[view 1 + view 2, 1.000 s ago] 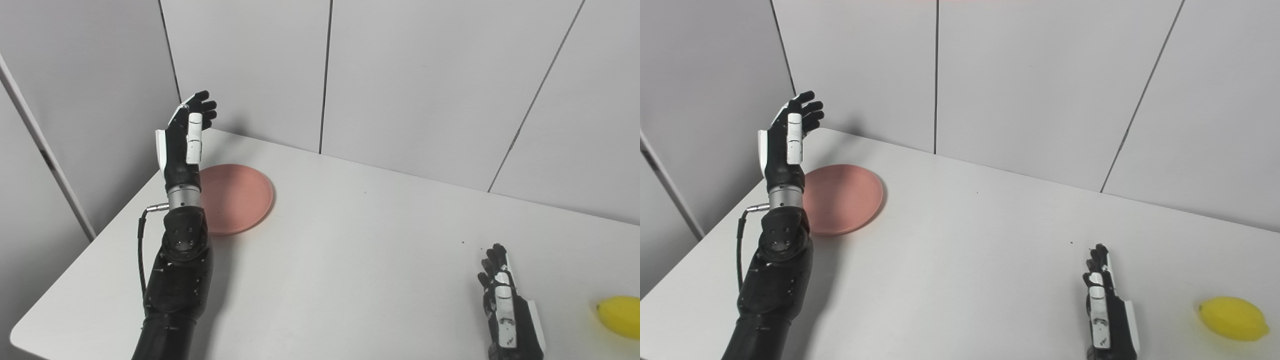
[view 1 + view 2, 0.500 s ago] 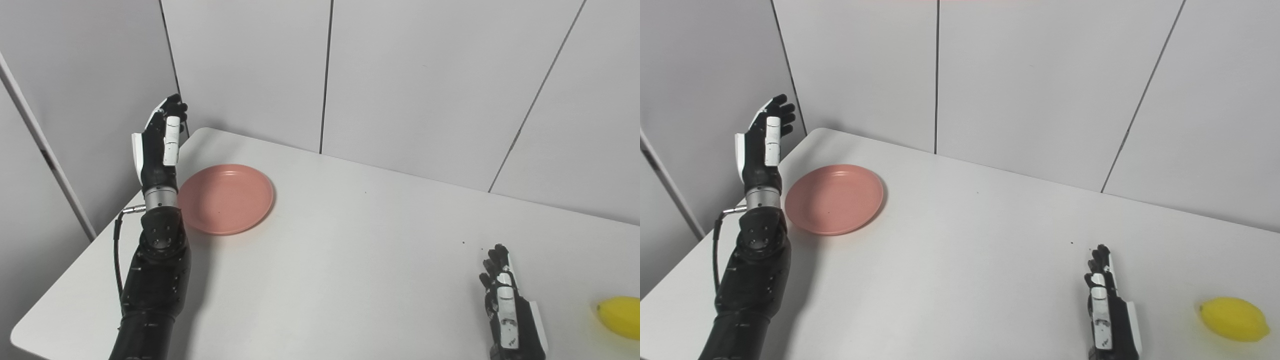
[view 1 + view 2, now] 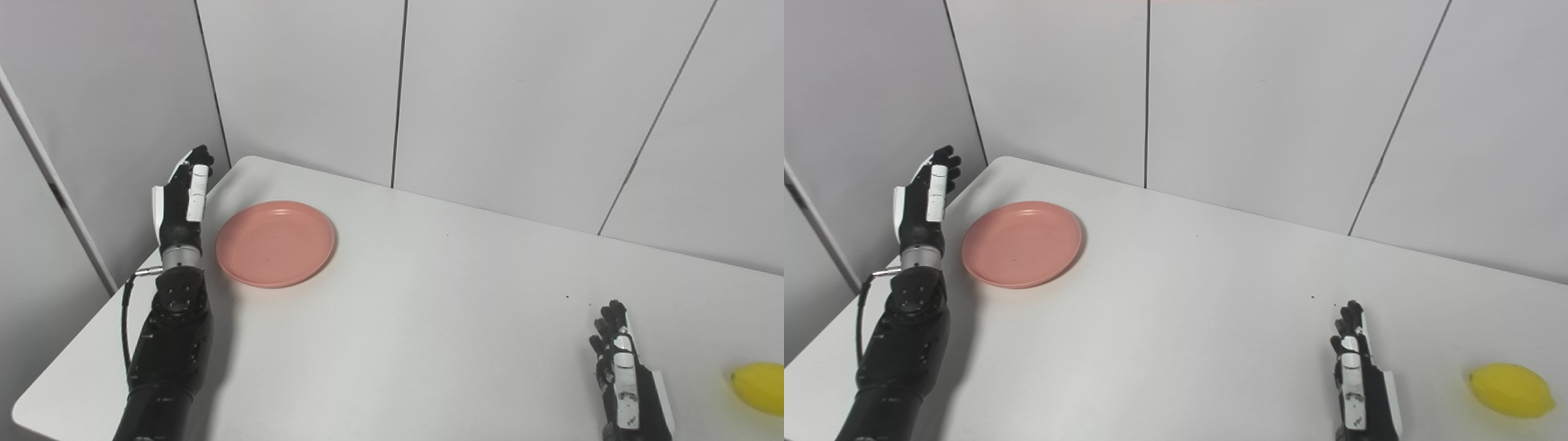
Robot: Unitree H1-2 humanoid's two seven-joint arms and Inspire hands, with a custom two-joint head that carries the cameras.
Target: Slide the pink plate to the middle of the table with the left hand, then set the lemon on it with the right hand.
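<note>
Across the white table (image 3: pixel 429 318), the left arm has swung outward and dropped over the last second, so the pink plate (image 3: pixel 275 243), partly hidden before, lies in full view near the far left corner, unmoved. Sliding hasn't begun. Left hand (image 3: pixel 181 199) stands upright beside the plate, fingers loosely spread, touching nothing. Right hand (image 3: pixel 1356 380) rests empty, fingers extended, well apart from the lemon (image 3: pixel 1511 390).

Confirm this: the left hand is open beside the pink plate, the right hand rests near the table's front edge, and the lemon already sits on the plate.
Wrong on the lemon: it lies on the table at the far right, beyond the right hand, nowhere near the plate, which is bare. The right eye view shows it whole. The left hand is indeed open beside the plate.
</note>
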